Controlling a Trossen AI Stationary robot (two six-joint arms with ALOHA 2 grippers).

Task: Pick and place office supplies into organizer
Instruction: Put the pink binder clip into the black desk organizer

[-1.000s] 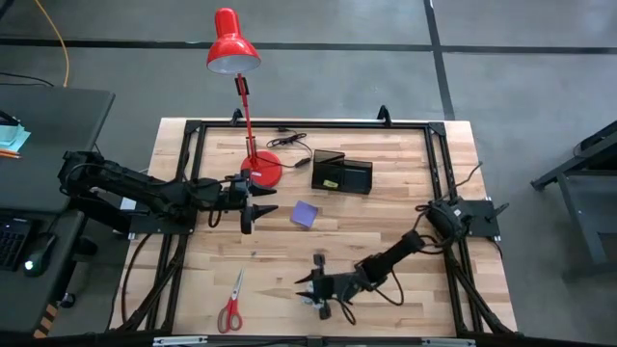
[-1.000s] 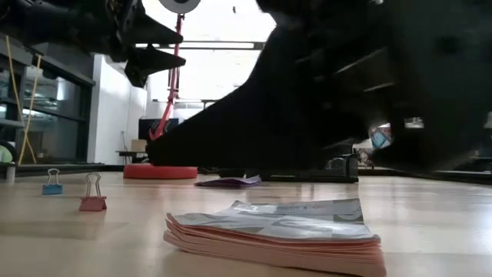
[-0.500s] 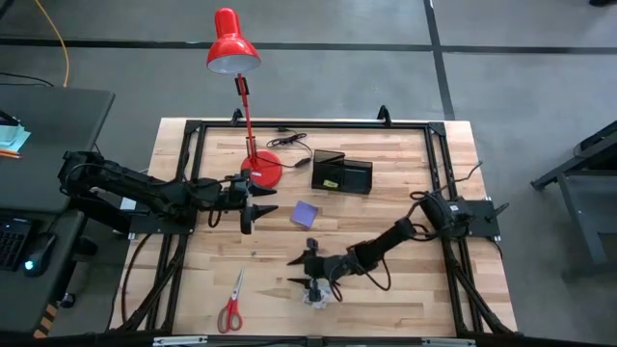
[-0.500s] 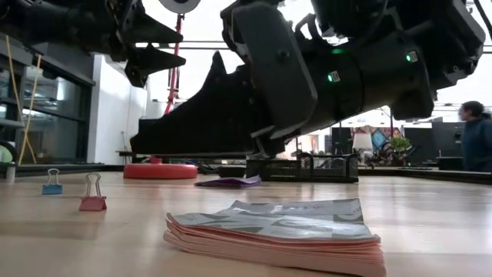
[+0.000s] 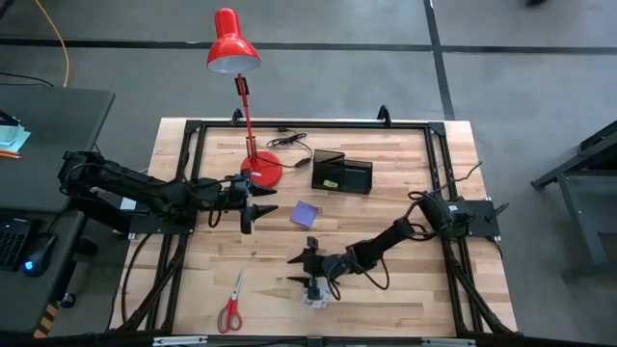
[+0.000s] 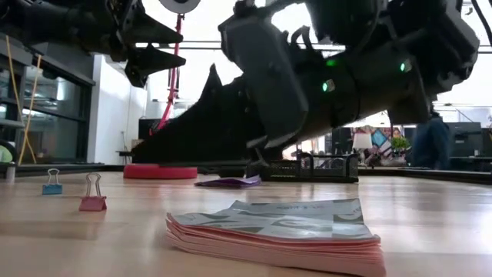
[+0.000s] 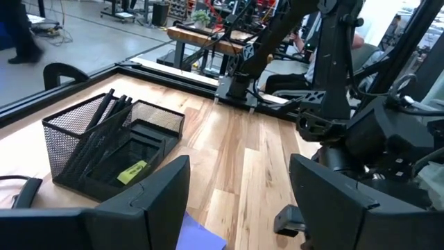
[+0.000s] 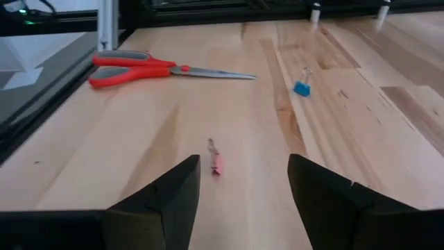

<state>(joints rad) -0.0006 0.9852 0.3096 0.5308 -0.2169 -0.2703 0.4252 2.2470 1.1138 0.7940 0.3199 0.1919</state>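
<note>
My right gripper [image 5: 310,277] is hanging low over the table's near middle, empty, its fingers [image 8: 173,201] standing moderately apart. Straight under it in the high view the packet [image 5: 316,296] is lying flat; from the low view it is showing as a thick pad [image 6: 273,231] with a pale patterned cover over pink sheets, its long axis running 9 to 3 across that picture. My right wrist view is showing what lies ahead of these fingers: a pink clip [image 8: 216,163] just between them, a blue clip [image 8: 302,87] farther out, and the scissors [image 8: 149,67], blades pointing toward 3 in that picture. In the high view the scissors [image 5: 231,306] are running roughly 12 to 6, handles at 6.

My left gripper [image 5: 256,202] is waiting with fingers wide, by the lamp base [image 5: 262,170], at 9 from the notepad [image 5: 306,213]. Its wrist view alone is looking into the organizer [image 7: 111,149]: black pens [image 7: 104,128] leaning inside, a yellow piece [image 7: 132,171] lying on its floor.

Since a second ago my right arm has been swinging from about 5 toward the centre, and its fingers have been widening.
</note>
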